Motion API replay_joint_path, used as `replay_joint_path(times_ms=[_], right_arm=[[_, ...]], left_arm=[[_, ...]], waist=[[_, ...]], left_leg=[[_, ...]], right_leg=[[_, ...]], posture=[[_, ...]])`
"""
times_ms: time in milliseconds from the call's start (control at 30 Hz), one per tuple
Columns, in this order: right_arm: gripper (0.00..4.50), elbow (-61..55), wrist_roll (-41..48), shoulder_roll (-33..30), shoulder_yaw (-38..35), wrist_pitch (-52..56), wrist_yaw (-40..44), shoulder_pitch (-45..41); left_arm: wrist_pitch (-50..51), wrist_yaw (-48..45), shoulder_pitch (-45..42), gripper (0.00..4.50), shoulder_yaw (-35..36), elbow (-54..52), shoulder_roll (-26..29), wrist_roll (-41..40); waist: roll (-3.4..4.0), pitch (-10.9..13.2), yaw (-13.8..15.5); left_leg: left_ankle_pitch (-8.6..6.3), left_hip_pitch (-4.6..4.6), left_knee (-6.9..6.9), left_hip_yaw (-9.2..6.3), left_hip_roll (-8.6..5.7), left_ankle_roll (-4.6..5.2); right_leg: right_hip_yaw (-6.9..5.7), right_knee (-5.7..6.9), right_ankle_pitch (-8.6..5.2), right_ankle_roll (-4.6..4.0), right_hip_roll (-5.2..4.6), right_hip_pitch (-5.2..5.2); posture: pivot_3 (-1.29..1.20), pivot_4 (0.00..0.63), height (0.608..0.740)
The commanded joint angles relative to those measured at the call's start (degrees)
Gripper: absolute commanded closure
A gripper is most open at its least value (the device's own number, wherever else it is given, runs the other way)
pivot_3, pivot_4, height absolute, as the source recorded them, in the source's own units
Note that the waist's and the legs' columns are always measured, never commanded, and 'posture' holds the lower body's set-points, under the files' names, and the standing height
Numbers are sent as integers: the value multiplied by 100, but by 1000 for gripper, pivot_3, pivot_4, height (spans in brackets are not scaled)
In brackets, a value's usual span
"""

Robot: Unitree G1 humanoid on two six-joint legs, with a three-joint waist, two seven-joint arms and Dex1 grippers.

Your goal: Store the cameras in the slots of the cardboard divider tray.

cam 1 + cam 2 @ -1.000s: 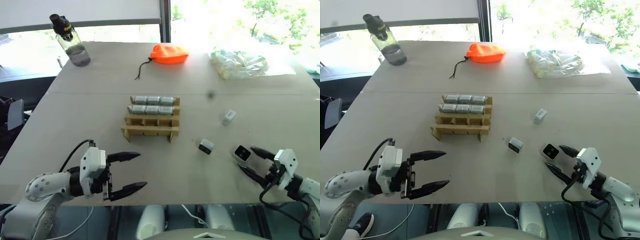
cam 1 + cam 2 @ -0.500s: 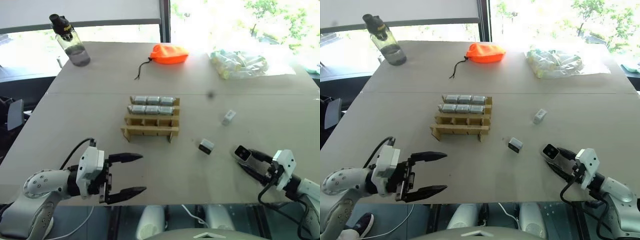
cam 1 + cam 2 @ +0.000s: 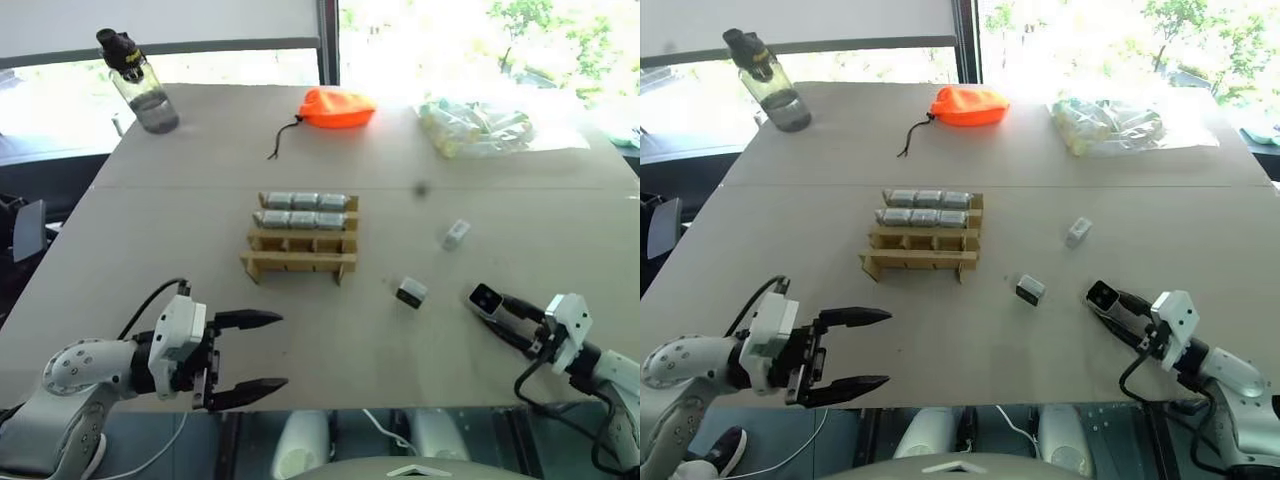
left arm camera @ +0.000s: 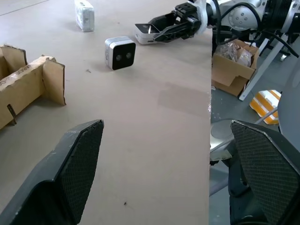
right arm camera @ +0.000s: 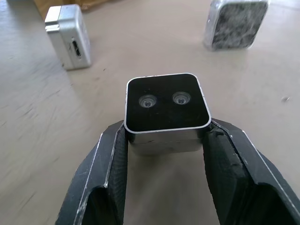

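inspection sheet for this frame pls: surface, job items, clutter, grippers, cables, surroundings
Surface: tan table, seam across it.
Job's things: tray mid-table, six cameras in its two far rows, one near row empty; three loose cameras to its right, one held, one nearer, one farther.
Clutter: bottle, orange pouch, plastic bag at the far edge.
Grippers: left gripper open over the near edge, holding nothing; right gripper shut on the held camera.
Cables: black cables at both wrists; pouch drawstring on the table.
Surroundings: windows behind; cardboard box on the floor.
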Motion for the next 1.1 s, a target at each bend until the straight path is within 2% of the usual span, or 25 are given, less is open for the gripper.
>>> replay_joint_path(times_ms=[33, 167, 333, 433, 600, 733, 933, 1100], right_arm=[[2776, -575, 162, -90, -145, 65, -162, -344], [2776, -1141, 233, -143, -50, 391, -461, -1108], [2776, -1502, -270, -328, 801, 523, -218, -2245], [2776, -1270, -1335, -357, 1712, 186, -120, -3047], [2776, -551, -2517, -20, 2639, -811, -283, -4081], [2776, -59, -3084, 67, 2956, -1800, -403, -4512], [2776, 236, -3661, 65, 3167, -3091, -718, -4767], [2776, 165, -3961, 205, 3280, -3518, -1001, -4729]], left_arm=[[2, -48, -141, 0, 165, 47, 67, -127], [96, 204, -587, 0, 26, 206, 6, 0], [627, 811, -1523, 0, -356, 427, -153, -40], [960, 1142, -2300, 0, -678, 637, -363, -75], [1962, 1927, -3118, 0, -1188, 748, -426, 168], [2686, 2211, -3461, 0, -953, 655, -593, -516], [3373, 2239, -3726, 0, -815, 742, -475, -996], [3749, 2164, -3747, 0, -778, 656, -374, -1327]], waist=[[3, 2, -3], [5, 5, -1], [1, 5, -2], [1, 6, 6], [-5, 8, -13], [-9, 9, -15], [-11, 11, -17], [-12, 11, -67]], left_leg=[[0, 2, 0, 2, 0, 0], [0, 11, -1, 5, 3, 0], [0, 23, -1, 11, 2, 1], [7, 20, -3, 7, 3, -12], [9, 7, 1, 13, -8, -16], [10, -36, 5, 12, -4, -18], [12, -42, 7, 6, -5, -21], [19, -36, 10, 4, -4, -33]], right_leg=[[0, 2, 0, 0, 1, 0], [1, 9, 0, 1, 4, 2], [6, 11, 16, 15, 8, 8], [3, 11, 18, 13, 12, 7], [6, 5, 19, 15, 12, 1], [5, 6, 19, 19, 9, -39], [-6, 7, 18, 20, 1, -41], [-3, 16, 18, 21, 0, -40]], posture=[[0, 150, 740], [0, 150, 740], [0, 150, 740], [0, 150, 740], [0, 150, 740], [0, 150, 740], [0, 150, 740], [0, 150, 740]])
